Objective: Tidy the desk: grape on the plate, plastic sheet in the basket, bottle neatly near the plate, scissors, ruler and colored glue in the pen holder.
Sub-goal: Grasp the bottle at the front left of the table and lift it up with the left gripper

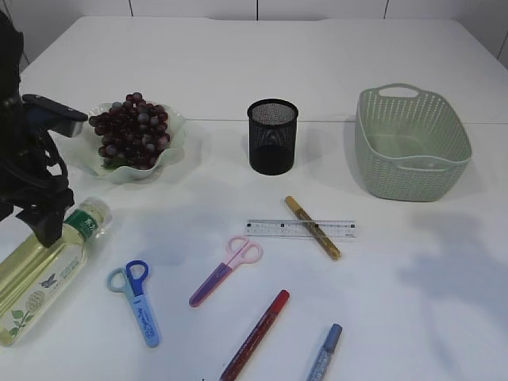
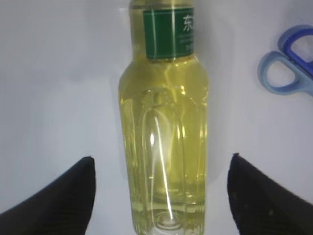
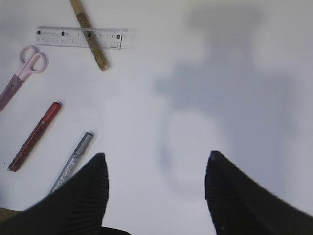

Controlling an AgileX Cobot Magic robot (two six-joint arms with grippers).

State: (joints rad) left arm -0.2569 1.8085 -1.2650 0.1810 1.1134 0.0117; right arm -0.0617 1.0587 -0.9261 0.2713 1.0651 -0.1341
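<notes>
We find the grape [image 1: 132,129] already on the plate [image 1: 176,148], so that part looks done. The bottle [image 1: 44,266] lies on its side at the tabletop's [image 1: 413,302] left edge, just below the plate; our left pincer [image 2: 161,191] straddles it with both tips spread wide and clear of the glass, holding nothing. Our right pincer [image 3: 155,188] hangs open over bare tabletop, empty. Everything for the pen holder [image 1: 272,136] remains out: blue scissors [image 1: 139,302], pink scissors [image 1: 225,270], ruler [image 1: 300,228], and the gold [image 1: 313,228], red [image 1: 255,335] and silver [image 1: 325,352] glue pens. The basket [image 1: 413,143] appears empty; we see no plastic sheet.
</notes>
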